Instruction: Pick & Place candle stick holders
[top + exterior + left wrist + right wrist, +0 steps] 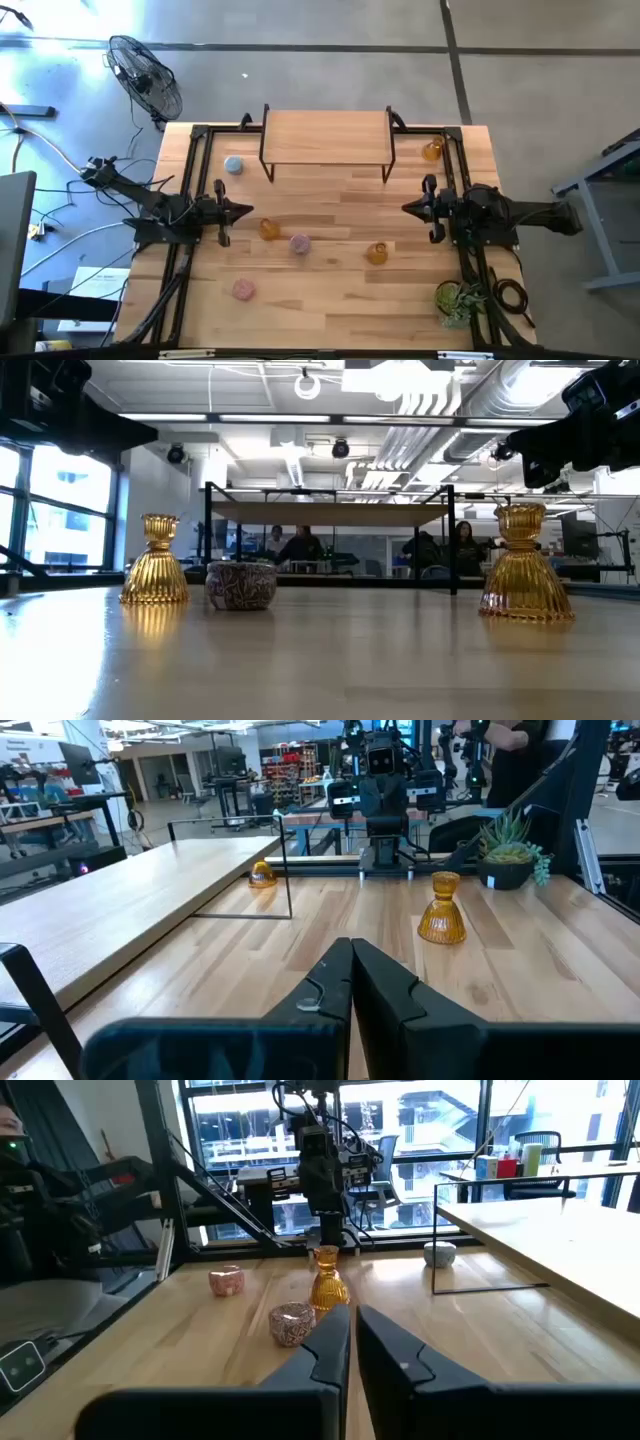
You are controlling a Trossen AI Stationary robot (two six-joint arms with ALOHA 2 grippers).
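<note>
left gripper (243,211) fingers being held pressed together, empty | right gripper (409,208) same | candle stick holders (270,229) being left spread over table (340,290)

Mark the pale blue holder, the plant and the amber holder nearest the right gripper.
pale blue holder (233,165), high view, on its round top.
plant (458,298), high view, on its leaves.
amber holder (376,253), high view, on its body, mid-table.

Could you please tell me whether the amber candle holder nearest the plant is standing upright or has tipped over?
Upright. The amber candle holder stands on its wide base with its narrow neck pointing up, beside the plant; the low view shows it the same way.
</note>
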